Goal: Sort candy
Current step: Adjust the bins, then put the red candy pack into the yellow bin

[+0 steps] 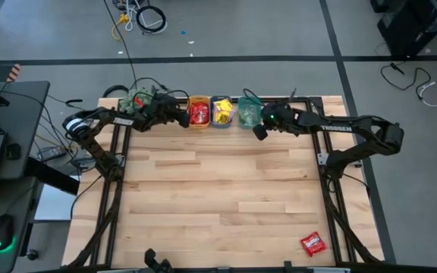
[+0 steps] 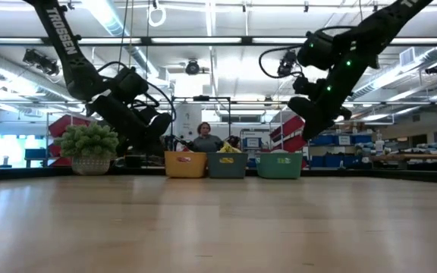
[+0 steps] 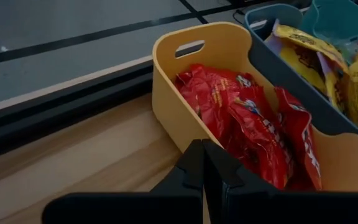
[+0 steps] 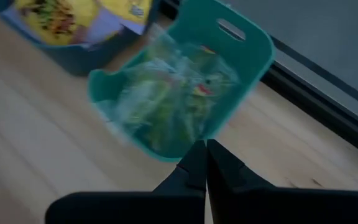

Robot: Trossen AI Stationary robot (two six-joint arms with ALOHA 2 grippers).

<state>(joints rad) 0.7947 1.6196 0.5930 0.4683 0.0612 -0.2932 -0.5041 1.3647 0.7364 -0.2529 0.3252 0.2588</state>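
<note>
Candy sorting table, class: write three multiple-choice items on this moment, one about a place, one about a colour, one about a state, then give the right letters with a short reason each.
1. Where does the stray red candy packet lie?
A. inside the teal bin
B. on the table near the front right corner
C. beside the plant ball

2. Which colour of candy fills the orange bin?
A. red
B. yellow
C. pale green

3. How do the fingers of the left gripper stand?
A. spread wide
B. shut, holding nothing
C. clamped on a yellow packet

Answers:
1 B: the high view shows it alone on the wood, far from the bins.
2 A: the left wrist view shows red wrappers in it; yellow ones sit in the blue bin, pale green ones in the teal bin.
3 B: the left wrist view shows its fingertips meeting with nothing between them.
</note>
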